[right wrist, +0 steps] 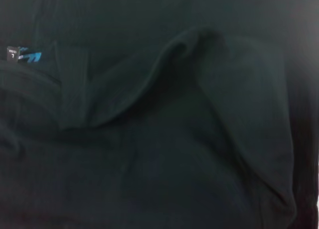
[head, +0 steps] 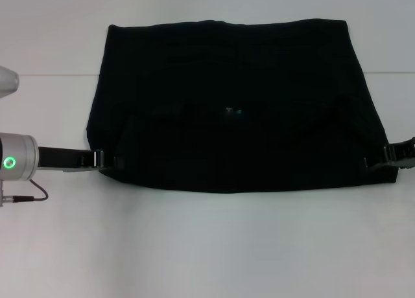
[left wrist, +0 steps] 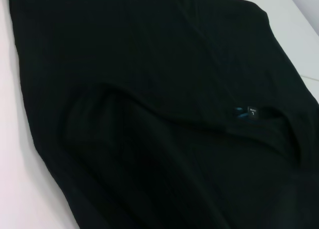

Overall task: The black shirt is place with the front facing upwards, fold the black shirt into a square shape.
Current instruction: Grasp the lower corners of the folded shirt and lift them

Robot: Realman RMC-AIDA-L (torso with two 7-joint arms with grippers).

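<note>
I am watching the black shirt (head: 233,103) lying flat on the white table (head: 207,246), spread across the middle and far part of the scene, its near portion looking folded over so the small blue neck label (head: 232,111) is showing near the centre. My left gripper (head: 107,160) is sitting low at the shirt's near left corner, and my right gripper (head: 375,160) at its near right corner. Both are touching the cloth edge, but I cannot tell whether either is pinching it.
</note>
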